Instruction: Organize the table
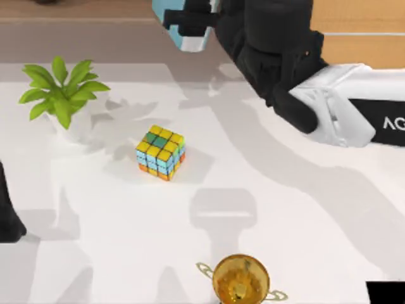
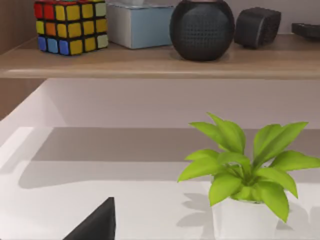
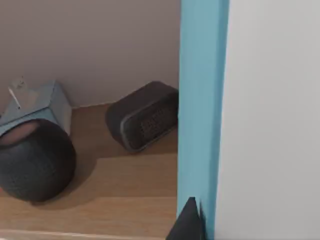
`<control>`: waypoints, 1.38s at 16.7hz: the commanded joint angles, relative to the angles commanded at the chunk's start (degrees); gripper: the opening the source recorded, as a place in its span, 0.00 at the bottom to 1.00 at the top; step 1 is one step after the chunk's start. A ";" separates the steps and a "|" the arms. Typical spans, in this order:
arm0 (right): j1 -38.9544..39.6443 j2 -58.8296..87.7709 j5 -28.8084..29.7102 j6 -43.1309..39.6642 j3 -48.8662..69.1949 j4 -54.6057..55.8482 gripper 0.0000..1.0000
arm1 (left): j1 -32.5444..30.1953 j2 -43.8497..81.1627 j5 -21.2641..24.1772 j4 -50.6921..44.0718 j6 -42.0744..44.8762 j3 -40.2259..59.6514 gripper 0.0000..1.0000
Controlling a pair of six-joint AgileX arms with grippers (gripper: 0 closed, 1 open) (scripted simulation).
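The right tool at twelve o'clock pinches a blue-and-white box over the shelf. The cube sits mid-worktop: light, rigid, best gripped on flat opposite faces. The left arm idles at nine o'clock

- White letters that look like "AG" are seen on a black band on the white part of the right arm. The word is cut off by the right edge of the top view, so the rest cannot be read.
- Faint marks are seen on the front of the small dark box on the shelf, in the right wrist view. They cannot be read.
- No other words or numbers can be read.
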 joint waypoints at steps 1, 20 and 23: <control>-0.85 -2.78 -4.09 3.11 -3.90 -0.10 0.00 | 0.00 0.00 0.00 0.00 0.00 0.00 1.00; -58.19 -15.93 -46.47 56.05 -33.94 3.84 0.00 | 0.00 0.00 0.00 0.00 0.00 0.00 1.00; -65.17 -10.06 -45.77 59.83 -28.28 5.64 0.00 | 0.00 0.00 0.00 0.00 0.00 0.00 1.00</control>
